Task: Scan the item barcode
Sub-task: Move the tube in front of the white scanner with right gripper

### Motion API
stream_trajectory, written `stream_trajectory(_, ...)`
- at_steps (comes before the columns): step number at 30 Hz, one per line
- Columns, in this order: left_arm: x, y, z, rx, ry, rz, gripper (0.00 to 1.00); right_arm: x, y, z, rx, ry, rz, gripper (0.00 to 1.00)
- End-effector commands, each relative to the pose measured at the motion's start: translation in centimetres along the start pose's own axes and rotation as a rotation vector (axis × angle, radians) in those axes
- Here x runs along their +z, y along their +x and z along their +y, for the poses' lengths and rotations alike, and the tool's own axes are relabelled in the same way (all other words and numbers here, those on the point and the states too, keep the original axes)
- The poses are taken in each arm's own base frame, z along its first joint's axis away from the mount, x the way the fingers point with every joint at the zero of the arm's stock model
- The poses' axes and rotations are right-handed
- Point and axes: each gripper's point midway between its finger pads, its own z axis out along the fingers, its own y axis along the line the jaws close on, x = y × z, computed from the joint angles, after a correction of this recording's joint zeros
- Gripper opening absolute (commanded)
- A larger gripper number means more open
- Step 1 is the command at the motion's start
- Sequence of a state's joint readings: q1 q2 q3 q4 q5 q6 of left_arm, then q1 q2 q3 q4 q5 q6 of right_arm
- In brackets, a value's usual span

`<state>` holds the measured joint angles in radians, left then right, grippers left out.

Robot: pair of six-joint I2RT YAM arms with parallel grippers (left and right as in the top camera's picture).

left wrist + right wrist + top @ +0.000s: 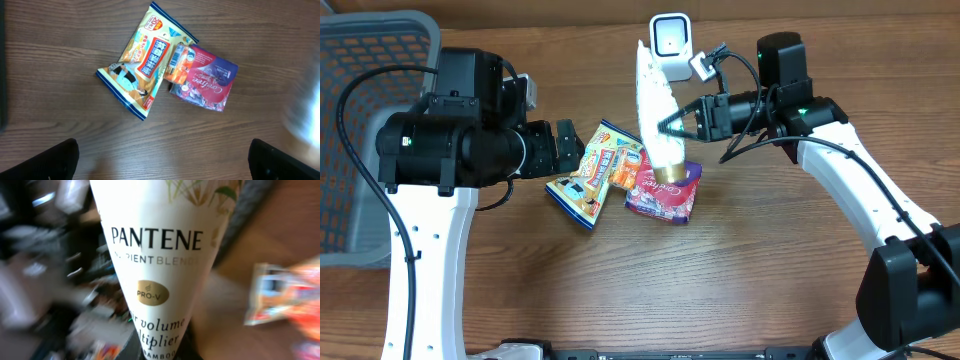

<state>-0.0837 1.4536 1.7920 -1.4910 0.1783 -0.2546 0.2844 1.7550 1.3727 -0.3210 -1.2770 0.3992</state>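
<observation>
My right gripper (672, 125) is shut on a white Pantene tube (655, 110), held off the table with its gold cap end low and its flat end up beside the white barcode scanner (670, 40). The tube (155, 255) fills the right wrist view, label toward the camera, and it hides most of the right gripper (160, 352). My left gripper (565, 150) hangs open just left of the snack packs. In the left wrist view the left gripper (162, 162) has only bare wood between its dark fingertips (60, 160).
A yellow snack pack (142, 67), a small orange packet (176, 65) and a purple pouch (205, 82) lie together on the wooden table. A grey mesh basket (360, 130) stands at the far left.
</observation>
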Motion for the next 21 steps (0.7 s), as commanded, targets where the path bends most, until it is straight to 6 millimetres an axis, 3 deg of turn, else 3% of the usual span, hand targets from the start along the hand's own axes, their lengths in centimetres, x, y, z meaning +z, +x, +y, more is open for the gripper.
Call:
stream_trajectory(1, 0.0, -0.2, 0.1, 0.010, -0.008, -0.008, 1.00, -2.5, -4.7, -5.3, 0.028, 0.459, -0.274, 0.04)
stream_trajectory(4, 0.0, -0.2, 0.1, 0.010, -0.008, -0.008, 1.00, -5.4, -6.8, -9.0, 0.080, 0.743, -0.465, 0.04)
stream_trajectory(8, 0.0, -0.2, 0.1, 0.010, -0.008, -0.008, 1.00, -7.3, -9.3, -9.7, 0.010, 0.927, -0.642, 0.04)
stream_trajectory(14, 0.0, -0.2, 0.1, 0.010, -0.008, -0.008, 1.00, -6.4, -13.5, -9.2, -0.107, 0.893, -0.823, 0.04)
stream_trajectory(21, 0.0, -0.2, 0.1, 0.010, -0.008, -0.008, 1.00, -6.2, -17.3, -11.7, -0.119, 0.883, -0.953, 0.04)
